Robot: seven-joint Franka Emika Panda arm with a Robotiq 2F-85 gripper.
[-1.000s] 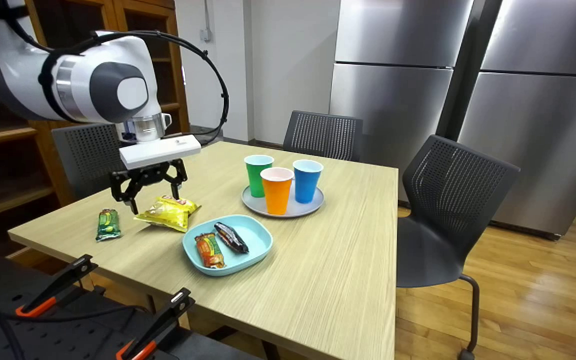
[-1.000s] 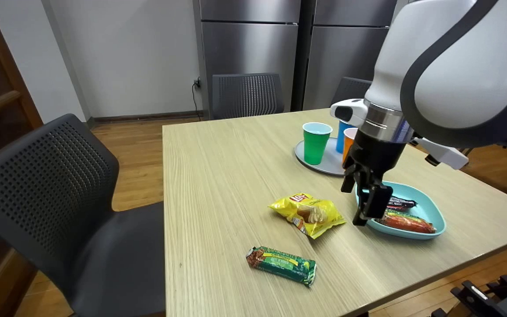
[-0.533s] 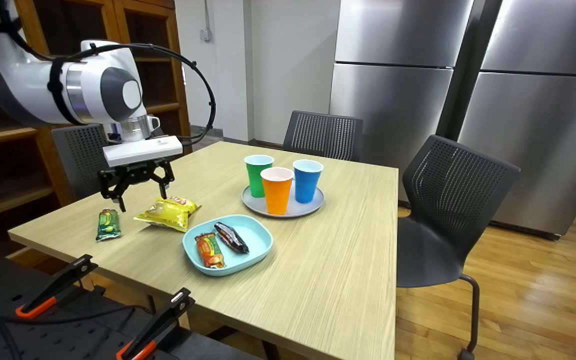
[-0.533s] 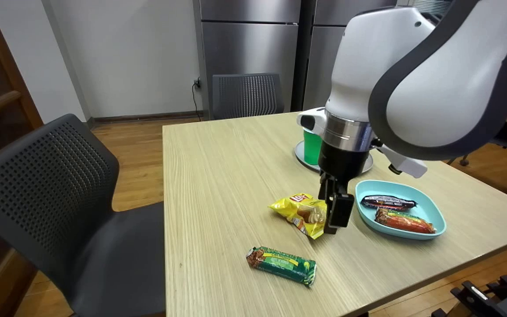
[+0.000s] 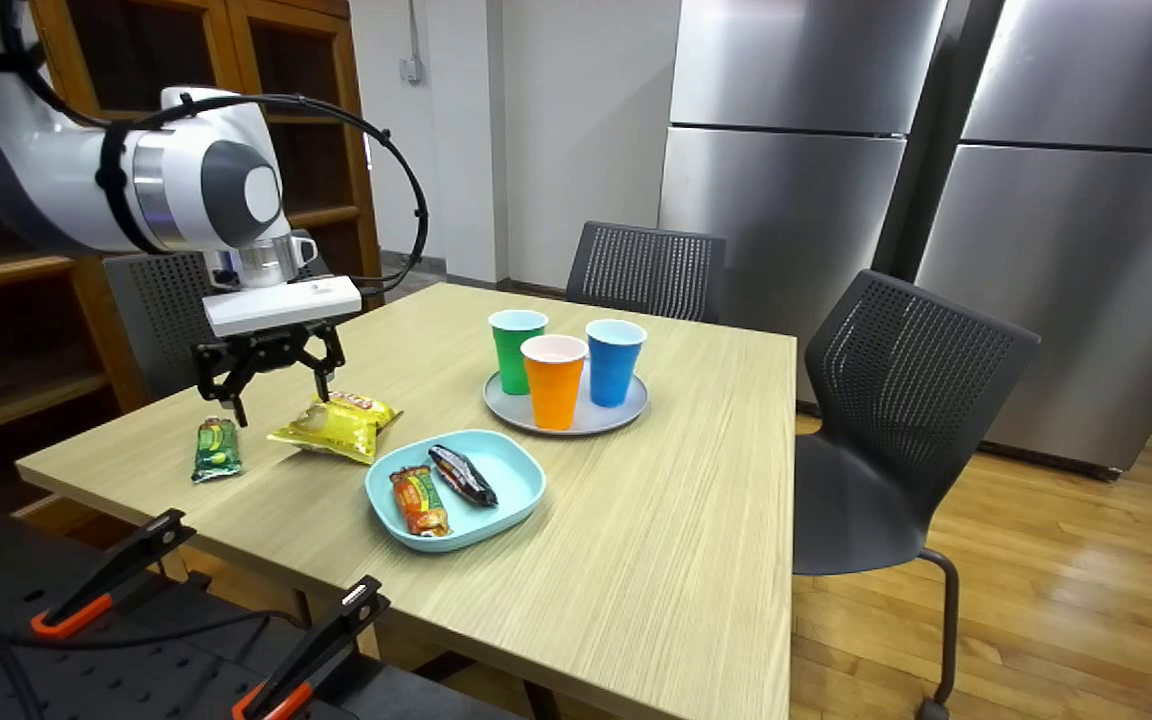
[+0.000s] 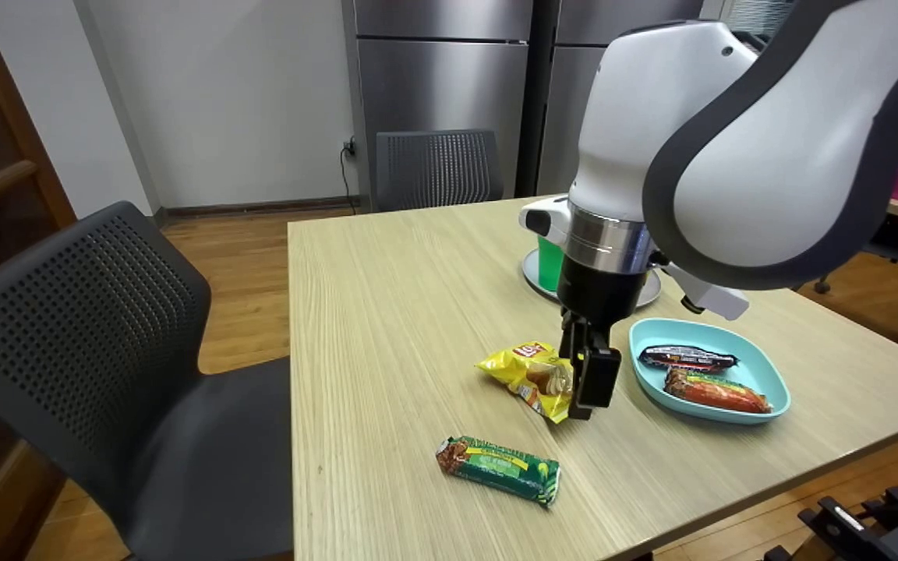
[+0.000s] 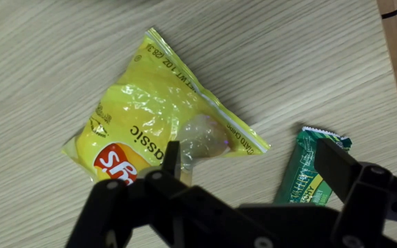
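My gripper [image 5: 282, 407] hangs open above the table with nothing between its fingers. In the wrist view its left finger [image 7: 172, 155] overlaps the lower side of a yellow chip bag [image 7: 143, 103]. The right finger [image 7: 336, 168] partly covers a green granola bar packet [image 7: 302, 175], whose lower end is hidden behind the gripper. Both exterior views show the packet [image 6: 500, 470] and the bag [image 5: 336, 428] lying apart on the wood. Seen in an exterior view, the gripper [image 6: 585, 389] hides the bag's right side. Whether a finger touches the bag I cannot tell.
A turquoise tray [image 5: 511, 470] holds a red-and-green wrapped bar [image 5: 419, 500] and a dark wrapped bar [image 5: 462, 475]. Behind it, a grey plate [image 5: 511, 408] carries green, orange [image 5: 554, 385] and blue [image 5: 616, 365] cups. Chairs [image 6: 137, 374] stand around the table.
My open gripper has moved away from the turquoise tray towards the chip bag and green packet, mostly in the earlier half-second. Since then it has shifted only slightly, sinking a little. The objects have not moved.
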